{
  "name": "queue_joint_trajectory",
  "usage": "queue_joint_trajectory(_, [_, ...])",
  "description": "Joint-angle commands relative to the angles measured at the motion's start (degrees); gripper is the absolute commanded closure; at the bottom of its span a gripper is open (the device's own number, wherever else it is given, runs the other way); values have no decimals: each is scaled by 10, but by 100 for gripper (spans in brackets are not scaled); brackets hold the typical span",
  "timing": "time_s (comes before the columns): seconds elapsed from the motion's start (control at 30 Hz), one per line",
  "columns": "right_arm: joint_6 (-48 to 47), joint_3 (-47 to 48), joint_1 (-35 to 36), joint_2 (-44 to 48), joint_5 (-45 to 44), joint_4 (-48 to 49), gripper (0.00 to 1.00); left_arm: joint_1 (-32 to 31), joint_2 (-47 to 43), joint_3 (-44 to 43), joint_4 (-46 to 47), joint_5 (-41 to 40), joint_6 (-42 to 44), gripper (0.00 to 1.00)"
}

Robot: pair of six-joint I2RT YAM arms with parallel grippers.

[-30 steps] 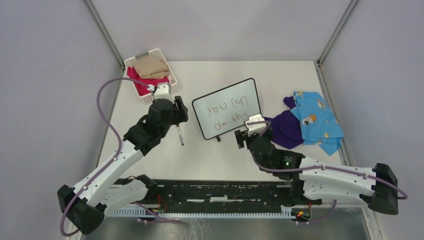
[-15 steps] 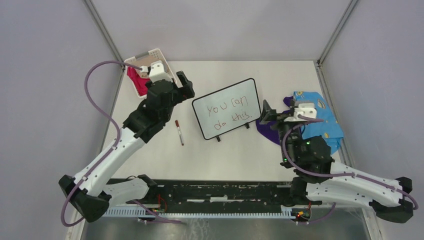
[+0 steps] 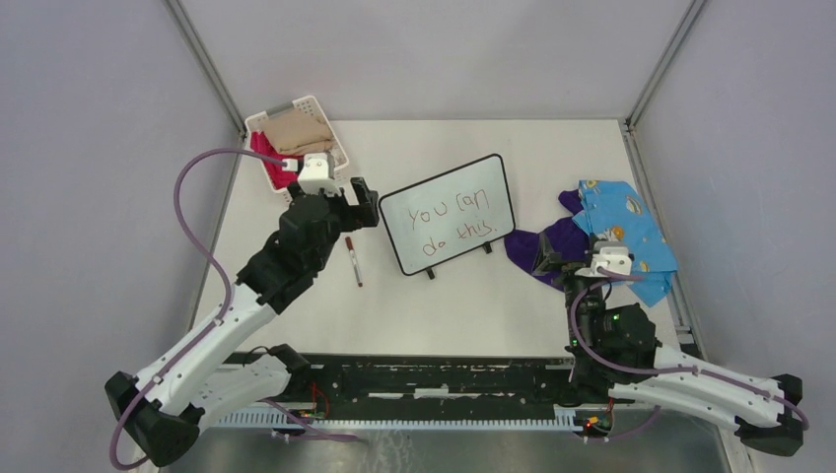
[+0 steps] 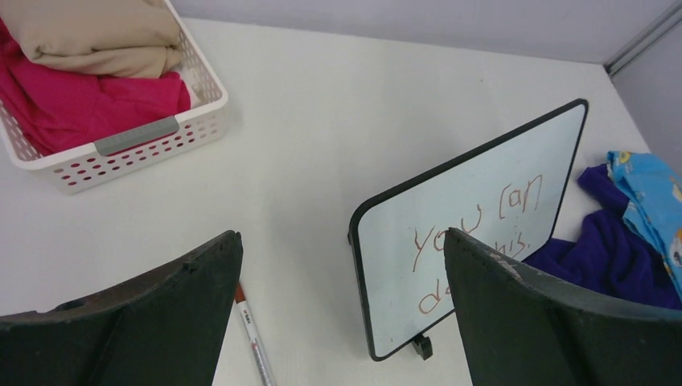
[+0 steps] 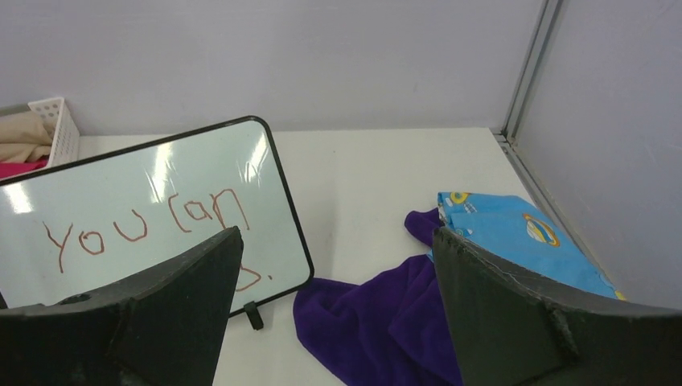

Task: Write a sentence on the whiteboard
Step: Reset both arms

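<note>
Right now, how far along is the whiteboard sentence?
Done: the whiteboard reads "you can do this." in red. In hand: nothing; the marker lies on the table left of it, and the left gripper and right gripper are open and empty. Left: seemingly nothing but parking the arms.

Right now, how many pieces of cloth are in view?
4. A beige cloth and a pink cloth lie in the white basket; a purple cloth and a blue patterned cloth lie right of the whiteboard. Others may hide in the basket.

White basket [image 4: 137, 153] w/ clothes [image 4: 80, 104], purple cloth [image 5: 378, 322], blue print cloth [image 5: 515, 241]
</note>
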State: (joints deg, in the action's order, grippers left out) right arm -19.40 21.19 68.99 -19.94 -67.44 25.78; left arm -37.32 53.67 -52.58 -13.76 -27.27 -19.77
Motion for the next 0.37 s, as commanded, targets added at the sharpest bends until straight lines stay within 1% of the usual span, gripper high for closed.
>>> queue_joint_trajectory(0.0, [42, -6, 1, -15, -4, 1, 6, -12, -14, 1, 53, 0, 51, 0])
queue_joint_trajectory(0.2, [68, 1, 2, -46, -2, -16, 5, -17, -14, 2, 48, 17, 60, 1])
queue_joint_trajectory(0.33, [88, -5, 1, -62, 0, -28, 3, -19, -22, 12, 57, 5, 73, 0])
